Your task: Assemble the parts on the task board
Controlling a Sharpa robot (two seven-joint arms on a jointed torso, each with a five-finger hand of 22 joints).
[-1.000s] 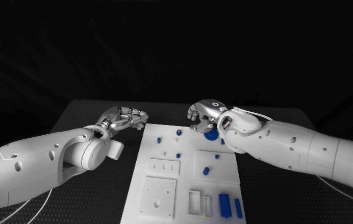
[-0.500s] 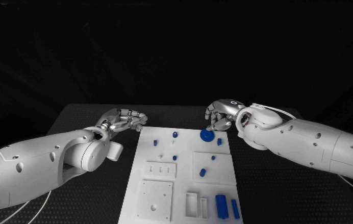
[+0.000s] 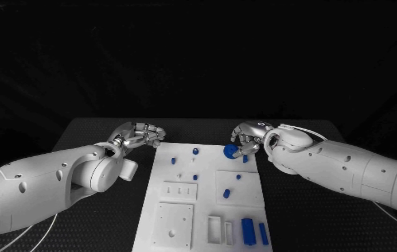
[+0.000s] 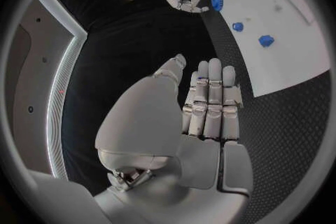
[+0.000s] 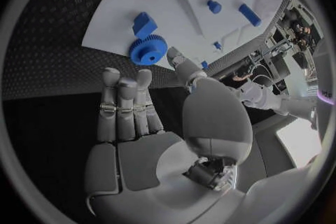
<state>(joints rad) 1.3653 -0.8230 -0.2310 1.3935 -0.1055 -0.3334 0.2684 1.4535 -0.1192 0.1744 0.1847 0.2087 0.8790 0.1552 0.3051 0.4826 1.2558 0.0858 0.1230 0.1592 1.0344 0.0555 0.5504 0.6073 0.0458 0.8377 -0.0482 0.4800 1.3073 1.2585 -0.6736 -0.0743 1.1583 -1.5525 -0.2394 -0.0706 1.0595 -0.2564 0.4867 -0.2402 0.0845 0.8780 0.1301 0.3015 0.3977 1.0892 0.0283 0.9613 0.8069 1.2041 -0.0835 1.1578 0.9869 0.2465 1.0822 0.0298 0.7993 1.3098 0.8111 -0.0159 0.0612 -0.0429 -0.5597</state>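
Head view shows the white task board [image 3: 202, 203] lying in the middle of the black bench [image 3: 99, 131], with small blue parts standing and lying across it. At the board's far right corner the right hand [image 3: 248, 139] reaches for a blue gear [image 3: 232, 151] with its fingertips; the gear sits at the board's far edge beside a small blue peg [image 3: 245, 159]. Seen from the right wrist, the gear [image 5: 147, 51] with its toothed rim and centre hole lies at the board's edge, next to a blue block [image 5: 143, 24]. The left hand [image 3: 139, 134] rests off the board's far left corner with fingers curled in, holding nothing. Two long blue bars [image 3: 255, 232] lie at the board's near right.
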